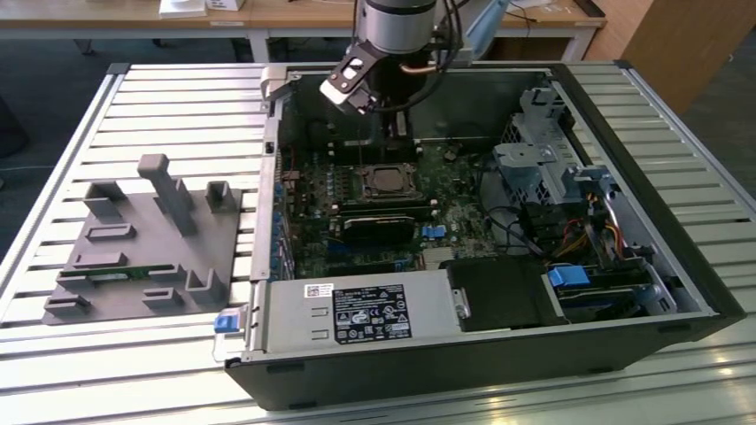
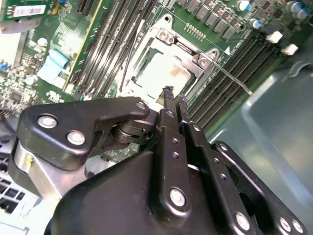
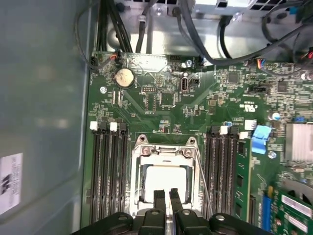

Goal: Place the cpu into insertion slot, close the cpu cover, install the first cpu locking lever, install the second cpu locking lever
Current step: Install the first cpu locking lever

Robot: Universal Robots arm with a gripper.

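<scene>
Aluminium bench (image 1: 177, 97): slatted top, bare strips showing to the left, right and front of what it carries
Black computer case (image 1: 473, 367): lies on its side on the bench with the panel off, its inside facing up
Moulded grey fixture (image 1: 130, 266): a block with upright posts, just beside the case on the exterior view's left
Silver-grey arm (image 1: 399, 22): reaches down into the far part of the case, over the board
Green motherboard (image 3: 195, 107): flat on the case floor, with long memory slots (image 3: 105, 176) on both sides of the socket
Black fingers (image 3: 159, 199): drawn together with only a thin slit between the tips and nothing seen in it
Silver cpu cover (image 3: 164, 151): lies flat over the socket, framing the chip; in both wrist views the fingers' tips hang just over one edge of it, contact cannot be told
Dark insertion slot (image 3: 142, 182): a narrow dark strip shows inside the cover's window beside the chip
Dull silver cpu (image 3: 166, 177): seated in the insertion slot, seen through the window
Thin wire lever (image 2: 234, 81): runs beside the cover, its free end out over the memory slots; latched or not cannot be told
</scene>
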